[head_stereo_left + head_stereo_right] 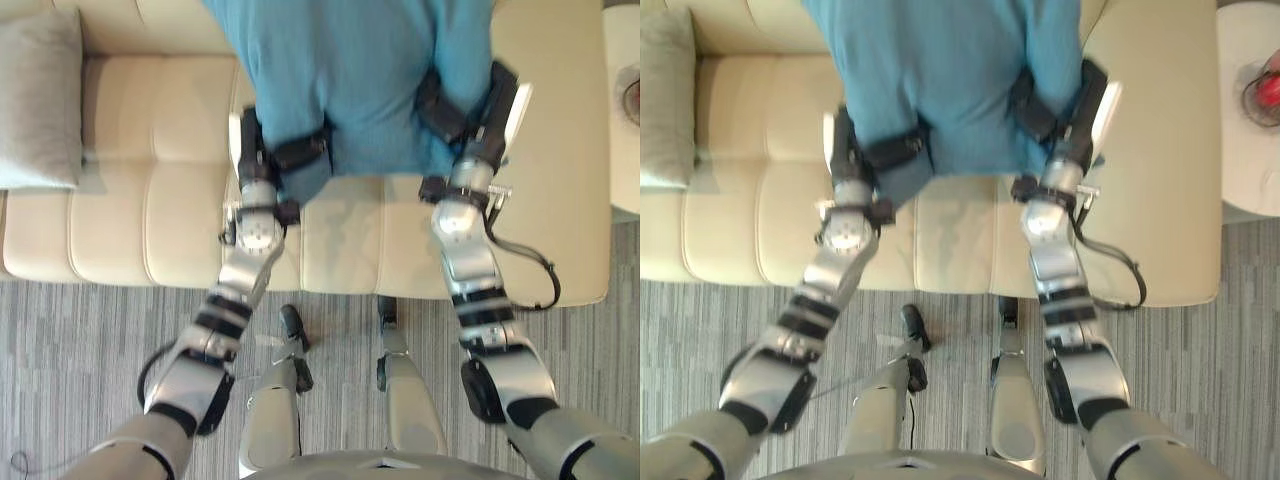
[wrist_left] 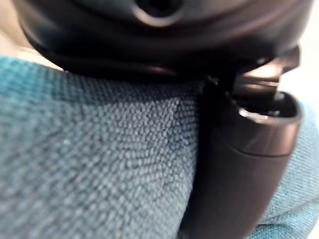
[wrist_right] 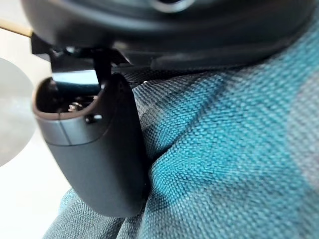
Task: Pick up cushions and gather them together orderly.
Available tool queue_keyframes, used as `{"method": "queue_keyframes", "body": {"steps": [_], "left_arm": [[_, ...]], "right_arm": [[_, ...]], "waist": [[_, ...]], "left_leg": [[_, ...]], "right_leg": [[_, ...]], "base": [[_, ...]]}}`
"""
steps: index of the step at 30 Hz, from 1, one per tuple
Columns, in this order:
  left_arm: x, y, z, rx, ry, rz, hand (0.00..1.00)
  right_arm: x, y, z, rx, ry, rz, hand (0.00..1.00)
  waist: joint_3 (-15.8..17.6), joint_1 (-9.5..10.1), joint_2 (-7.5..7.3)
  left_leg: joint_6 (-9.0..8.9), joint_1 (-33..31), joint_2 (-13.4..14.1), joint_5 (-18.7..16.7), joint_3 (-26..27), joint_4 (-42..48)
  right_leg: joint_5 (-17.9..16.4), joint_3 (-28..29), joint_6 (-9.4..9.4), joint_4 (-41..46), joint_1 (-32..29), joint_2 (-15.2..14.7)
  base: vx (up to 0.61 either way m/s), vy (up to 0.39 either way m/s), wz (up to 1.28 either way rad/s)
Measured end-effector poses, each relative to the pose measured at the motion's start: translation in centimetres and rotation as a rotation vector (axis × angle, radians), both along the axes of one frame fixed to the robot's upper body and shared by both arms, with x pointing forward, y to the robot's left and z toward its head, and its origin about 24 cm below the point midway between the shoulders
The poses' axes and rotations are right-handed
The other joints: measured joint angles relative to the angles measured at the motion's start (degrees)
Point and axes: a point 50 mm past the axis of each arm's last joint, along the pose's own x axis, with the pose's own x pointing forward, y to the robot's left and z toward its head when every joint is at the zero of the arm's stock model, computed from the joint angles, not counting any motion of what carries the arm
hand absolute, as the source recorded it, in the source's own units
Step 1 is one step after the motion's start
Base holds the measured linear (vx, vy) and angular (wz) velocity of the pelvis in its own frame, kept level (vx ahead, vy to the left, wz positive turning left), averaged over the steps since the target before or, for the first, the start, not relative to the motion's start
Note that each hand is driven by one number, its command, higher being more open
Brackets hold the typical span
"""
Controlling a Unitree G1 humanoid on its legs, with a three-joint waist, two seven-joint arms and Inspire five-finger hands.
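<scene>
- Dark fingers (image 1: 302, 150) of the left hand (image 1: 262, 150) curl round the lower left corner of a teal woven fabric cushion (image 1: 350, 70); its thumb (image 2: 239, 164) presses into the cloth.
- The right hand (image 1: 468, 115) clamps the lower right corner the same way, thumb dug into the weave.
- The teal cushion is held between both hands over the seat of a cream padded sofa (image 1: 150, 200).
- A pale grey fabric cushion (image 1: 40, 100) lies at the sofa's left end, well apart.

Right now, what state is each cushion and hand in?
teal cushion: gripped by both hands, raised over the cream sofa.
grey cushion: at the sofa's left end, untouched.
left hand: curled on the teal cushion's left side.
right hand: curled on its right side.
</scene>
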Motion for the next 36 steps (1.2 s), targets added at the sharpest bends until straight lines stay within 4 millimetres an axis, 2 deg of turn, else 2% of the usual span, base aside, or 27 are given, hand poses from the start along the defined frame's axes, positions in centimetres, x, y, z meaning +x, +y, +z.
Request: {"method": "queue_keyframes", "body": {"steps": [1,3,4,5,6,8,9,11,15,20,22,23,25,28,29,30,33,36], "left_arm": [[0.7,0.0,1.5,0.001,-0.021,0.018,1.0],[1.5,0.2,3.5,0.014,-0.039,0.047,1.0],[2.2,0.7,5.3,0.021,-0.054,0.077,1.0],[2.4,1.0,6.0,0.02,-0.058,0.091,1.0],[2.9,1.7,8.2,0.031,-0.071,0.123,1.0],[3.1,1.8,9.3,0.034,-0.075,0.132,1.0],[3.2,1.6,10.7,0.043,-0.08,0.128,1.0],[3.3,1.7,11.1,0.04,-0.075,0.12,1.0],[3.8,2.2,9.8,-0.071,0.007,0.107,1.0],[3.9,2.1,6.4,-0.176,0.067,0.077,1.0],[3.7,1.7,4.0,-0.188,0.101,0.051,1.0],[3.5,1.4,2.6,-0.195,0.125,0.031,1.0],[3.2,1.1,1.2,-0.197,0.145,0.016,1.0],[2.2,1.2,-2.3,-0.17,0.19,-0.007,1.0],[2.0,1.2,-2.9,-0.168,0.201,-0.009,1.0],[1.5,1.6,-4.1,-0.173,0.217,-0.004,1.0],[0.5,2.4,-6.1,-0.176,0.237,0.0,1.0],[-1.1,3.4,-8.3,-0.173,0.262,0.002,1.0]], "right_arm": [[0.2,0.1,1.0,0.014,-0.022,-0.011,1.0],[0.5,0.1,2.0,0.048,-0.04,-0.027,1.0],[0.8,-0.1,2.6,0.077,-0.042,-0.043,1.0],[1.0,-0.1,2.7,0.089,-0.037,-0.045,1.0],[1.5,0.2,2.9,0.109,-0.012,-0.039,1.0],[1.8,0.3,2.8,0.122,0.007,-0.033,1.0],[2.1,0.3,2.8,0.158,0.027,-0.021,1.0],[2.2,0.7,2.5,0.187,0.051,0.004,1.0],[2.2,1.0,2.4,0.229,0.065,0.063,1.0],[1.2,0.3,0.8,0.228,0.06,0.084,1.0],[0.8,-0.7,-0.7,0.238,0.08,0.072,1.0],[0.5,-1.5,-1.5,0.26,0.089,0.061,1.0],[0.2,-2.1,-2.3,0.275,0.097,0.056,1.0],[-1.1,-3.8,-3.7,0.297,0.091,0.021,1.0],[-1.4,-4.1,-3.9,0.299,0.086,0.012,1.0],[-2.1,-4.7,-4.3,0.291,0.072,-0.001,1.0],[-3.6,-6.1,-5.2,0.288,0.049,-0.032,1.0],[-5.4,-7.6,-7.1,0.264,0.066,-0.038,1.0]], "waist": [[0.92,0.0,0.18],[2.24,-0.06,0.33],[3.13,-0.44,0.31],[3.59,-0.46,0.33],[4.76,-0.73,0.32],[4.99,-0.81,0.31],[5.91,-0.8,0.36],[6.45,-0.83,0.35],[6.98,-0.78,0.44],[6.98,-0.04,0.45],[6.98,0.52,0.45],[6.98,0.74,0.45],[6.98,0.88,0.45],[6.96,1.59,0.45],[6.96,1.82,0.45],[6.94,1.95,0.48],[6.94,2.05,0.49],[6.46,2.31,0.68]], "left_leg": [[-0.04,-0.33,-0.18,0.9,-0.3,-1.05],[-0.1,-0.73,-0.33,2.13,-0.88,-2.5],[-0.14,-1.38,-0.44,3.36,-1.13,-4.0],[-0.09,-1.48,-0.53,3.92,-1.17,-4.85],[-0.06,-1.96,-0.75,5.17,-1.2,-6.72],[-0.17,-2.68,-0.85,5.84,-1.26,-7.59],[-0.2,-3.54,-0.85,5.95,-1.42,-7.58],[-0.21,-4.38,-0.83,5.95,-1.48,-7.58],[-0.23,-5.72,-0.46,5.96,-2.02,-7.57],[-0.28,-5.12,0.41,5.92,-2.15,-7.5],[-0.39,-4.51,0.71,5.84,-2.31,-6.85],[-0.51,-4.18,0.76,5.76,-2.61,-6.42],[-0.55,-3.61,0.8,5.72,-2.83,-6.42],[-0.81,-1.92,1.01,5.62,-3.39,-6.13],[-0.92,-1.56,1.07,5.56,-3.42,-6.06],[-1.29,-0.7,1.25,5.32,-3.58,-6.03],[-1.7,1.27,1.67,5.24,-4.02,-6.01],[-2.43,4.55,2.22,4.66,-4.02,-6.02]], "right_leg": [[0.34,-0.3,-0.03,-0.4,-0.46,0.0],[0.7,-0.97,0.03,-0.85,-0.93,0.08],[0.96,-1.25,-0.15,-0.85,-2.12,0.23],[1.03,-1.33,-0.13,-0.85,-2.52,0.26],[1.22,-1.38,-0.13,-0.85,-3.78,0.34],[1.39,-1.39,-0.04,-0.84,-4.85,0.37],[1.45,-1.51,-0.01,-0.84,-5.58,0.35],[1.45,-1.57,-0.01,-0.83,-6.42,0.34],[1.45,-2.37,-0.01,-0.82,-7.4,0.51],[1.41,-2.78,-0.02,0.62,-7.34,0.81],[1.12,-3.03,-0.23,1.98,-7.01,0.9],[-0.07,-3.42,-0.26,3.56,-6.99,0.83],[-1.4,-4.02,-0.33,5.31,-6.97,0.81],[-3.88,-4.81,-0.41,8.02,-5.84,0.88],[-4.2,-4.86,-0.4,8.4,-5.62,0.9],[-4.76,-5.11,-0.41,9.24,-5.04,0.99],[-5.63,-5.69,-0.63,10.4,-3.37,1.17],[-6.69,-5.91,-0.78,10.81,-0.29,1.48]], "base": [[0.01,0.023,0.11],[0.04,0.032,0.16],[0.07,0.048,0.13],[0.09,0.057,0.09],[0.1,0.066,0.03],[0.09,0.059,0.04],[0.09,0.063,0.06],[0.11,0.088,0.04],[0.13,0.115,0.06],[0.1,0.105,-0.01],[0.1,0.107,0.0],[0.08,0.084,0.09],[0.06,0.061,0.11],[0.06,0.055,0.12],[0.04,0.032,0.03],[0.04,0.028,0.03],[0.05,0.012,0.04],[0.08,-0.002,-0.03]]}}
